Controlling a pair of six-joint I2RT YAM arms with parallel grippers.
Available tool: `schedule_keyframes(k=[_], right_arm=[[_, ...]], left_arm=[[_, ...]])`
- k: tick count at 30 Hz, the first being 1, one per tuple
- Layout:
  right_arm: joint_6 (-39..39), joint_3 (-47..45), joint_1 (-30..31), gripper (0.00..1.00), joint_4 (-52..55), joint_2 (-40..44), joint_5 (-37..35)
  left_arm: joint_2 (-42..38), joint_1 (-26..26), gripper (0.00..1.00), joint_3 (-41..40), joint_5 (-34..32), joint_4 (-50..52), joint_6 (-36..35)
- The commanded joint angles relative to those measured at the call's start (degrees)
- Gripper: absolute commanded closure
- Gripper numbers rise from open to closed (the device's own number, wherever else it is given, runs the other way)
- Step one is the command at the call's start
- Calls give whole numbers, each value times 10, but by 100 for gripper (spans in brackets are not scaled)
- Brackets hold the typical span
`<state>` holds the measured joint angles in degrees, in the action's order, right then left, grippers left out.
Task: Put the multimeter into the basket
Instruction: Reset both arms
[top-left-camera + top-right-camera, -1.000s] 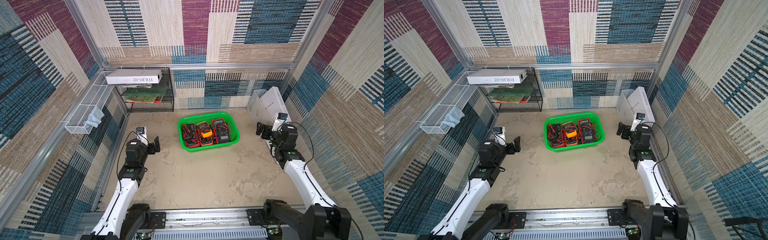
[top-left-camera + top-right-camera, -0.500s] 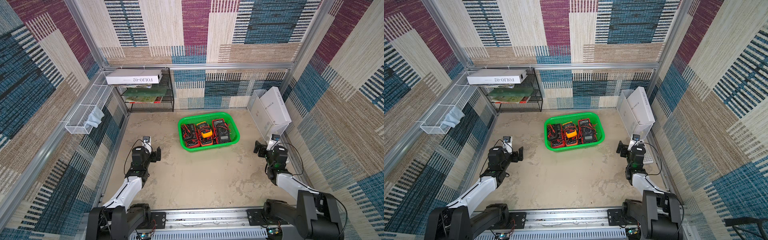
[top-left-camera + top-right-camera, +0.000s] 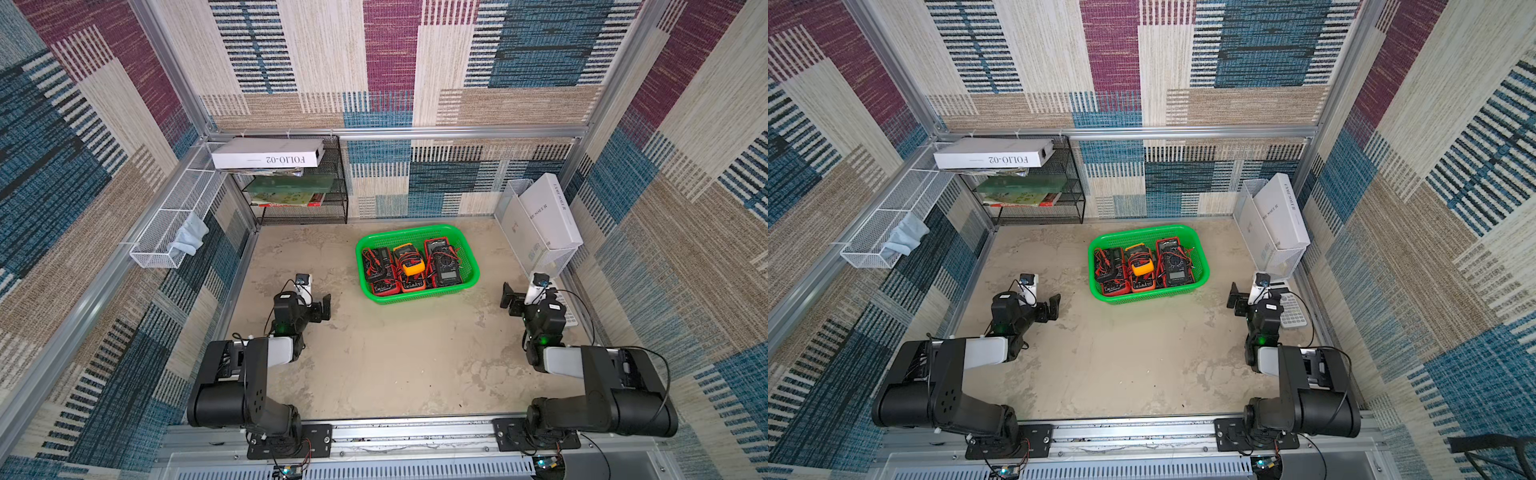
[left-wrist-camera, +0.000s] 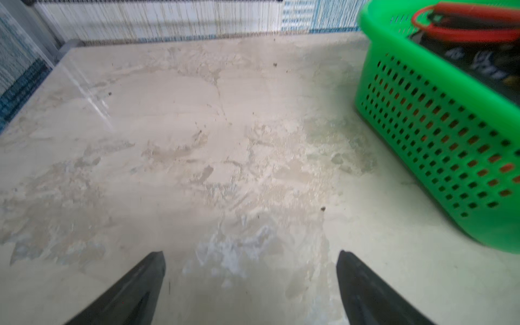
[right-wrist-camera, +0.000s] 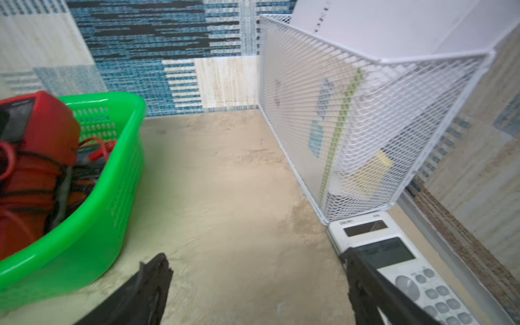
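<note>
The left gripper [image 4: 250, 253] and right gripper [image 5: 253, 256] gape wide, empty; 3 multimeters [image 3: 442, 266] lie in 1 basket [image 3: 415, 229] at 12 o'clock.

Basket [image 3: 415, 297]: one. Multimeters [image 3: 446, 266] inside basket: three. Calculator [image 3: 1292, 309] right of basket: one. Black rack [image 3: 299, 187] behind basket: one.

The left arm [image 3: 232, 390] at lower left and the right arm [image 3: 615, 399] at lower right have bulky black joints, white links, green lights and thin black cables, while the left gripper [image 4: 250, 254] and right gripper [image 5: 254, 256] have black tapered fingers.
</note>
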<state>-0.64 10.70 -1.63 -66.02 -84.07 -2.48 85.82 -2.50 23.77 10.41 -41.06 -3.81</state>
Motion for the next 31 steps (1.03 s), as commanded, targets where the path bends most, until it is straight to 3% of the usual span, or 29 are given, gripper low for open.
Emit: schedule_keyframes(k=[1, 2, 4, 5, 13, 31], right_arm=[[50, -4, 28, 0, -104, -30, -8], [39, 16, 19, 0, -39, -14, 2], [19, 22, -3, 0, -71, -40, 28], [11, 34, -16, 0, -18, -24, 47], [20, 28, 3, 0, -41, -28, 9], [21, 28, 0, 0, -34, -25, 17]], left_arm=[[8, 0, 0, 18, 24, 0, -7], [7, -1, 0, 24, 23, 15, -6], [10, -3, 0, 27, 25, 13, -3], [11, -5, 0, 31, 28, 21, -1], [14, -16, 0, 34, 24, 22, 14], [13, -15, 0, 34, 23, 23, 14]])
